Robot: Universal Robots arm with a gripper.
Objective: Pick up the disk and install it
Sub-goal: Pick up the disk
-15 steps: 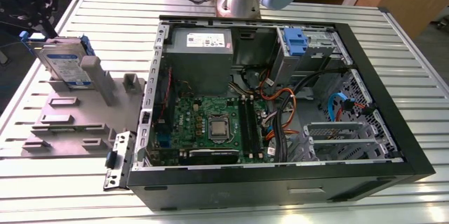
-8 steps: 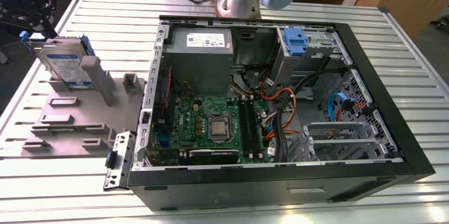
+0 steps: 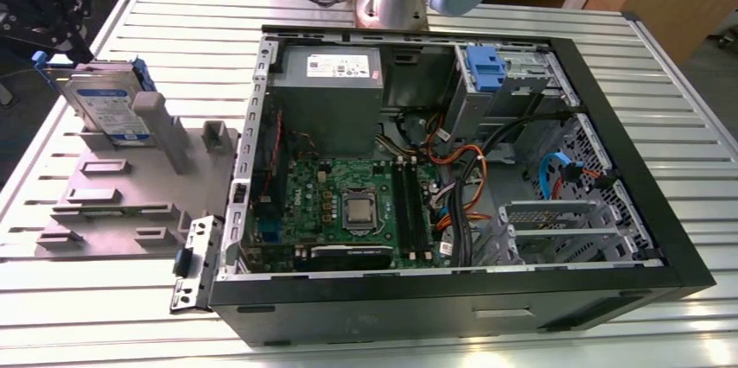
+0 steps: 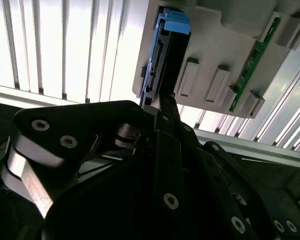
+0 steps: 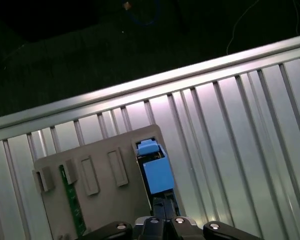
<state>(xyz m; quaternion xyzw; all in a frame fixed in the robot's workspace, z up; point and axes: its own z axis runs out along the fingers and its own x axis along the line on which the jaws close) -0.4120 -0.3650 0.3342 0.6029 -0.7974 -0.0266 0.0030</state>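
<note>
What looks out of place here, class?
The flat silver-grey metal disk with blue side rails stands on edge in the grey plastic holder beside the open black computer case, not inside it.

An open computer case (motherboard exposed) sits on the slatted table — grey fixture beside it.

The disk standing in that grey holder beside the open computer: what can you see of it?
The disk is a flat rectangular drive that looks like silver-grey metal. It has a blue-and-white label on its broad face and blue plastic rails along its sides. It stands on edge, slightly tilted, in a slot of the grey holder on the slatted table, at the exterior view's left, outside the computer case. In the second wrist view the gripper is right at its narrow edge; whether they touch is unclear.
</note>
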